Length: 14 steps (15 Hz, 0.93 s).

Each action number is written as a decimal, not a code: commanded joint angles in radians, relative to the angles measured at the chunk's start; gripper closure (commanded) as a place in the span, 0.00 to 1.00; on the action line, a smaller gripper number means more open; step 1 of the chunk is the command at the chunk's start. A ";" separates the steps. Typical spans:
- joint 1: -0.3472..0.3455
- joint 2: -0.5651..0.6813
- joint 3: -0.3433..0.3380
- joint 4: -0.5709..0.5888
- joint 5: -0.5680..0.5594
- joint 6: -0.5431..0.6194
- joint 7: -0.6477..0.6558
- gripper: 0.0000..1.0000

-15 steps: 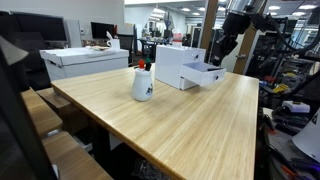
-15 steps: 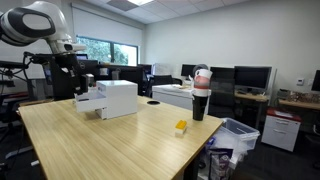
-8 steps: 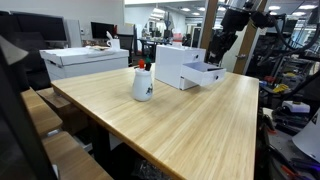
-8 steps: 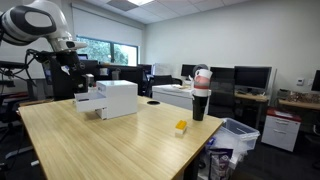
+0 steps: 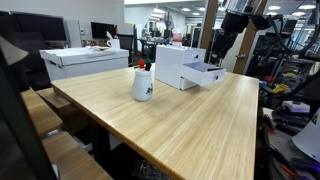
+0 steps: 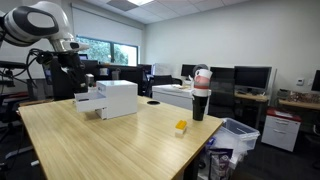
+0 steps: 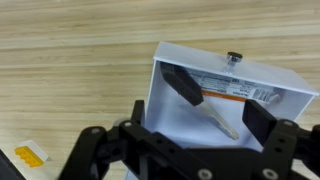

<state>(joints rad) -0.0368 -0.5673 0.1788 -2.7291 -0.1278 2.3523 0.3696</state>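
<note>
Claw spread wide over the drawer, gripping nothing.

Your gripper [image 7: 198,118] hangs just above the open white drawer [image 7: 165,108], jaws far apart and empty. The black-handled tool [image 7: 184,86] lies slantwise on the drawer floor between your fingers, touching neither. In an exterior view the drawer sticks out of the white box [image 5: 178,64] at the table's far end, the cup [image 5: 143,85] nearer. A yellow block [image 6: 181,127] sits well apart.

You get bright, even office light from ceiling panels [image 6: 135,3] at twelve o'clock and a window [image 6: 100,50] at ten. The table [image 5: 190,120] shows soft sheen, faint shadows. The white box [image 7: 175,118] nearly washes out; all views are soft.
</note>
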 commanded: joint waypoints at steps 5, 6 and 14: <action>0.003 0.017 -0.033 0.010 -0.012 -0.006 -0.099 0.00; 0.004 0.018 -0.036 0.010 -0.010 -0.006 -0.104 0.00; 0.010 0.057 -0.051 0.026 -0.020 0.000 -0.180 0.00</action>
<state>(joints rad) -0.0357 -0.5475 0.1423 -2.7263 -0.1293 2.3528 0.2370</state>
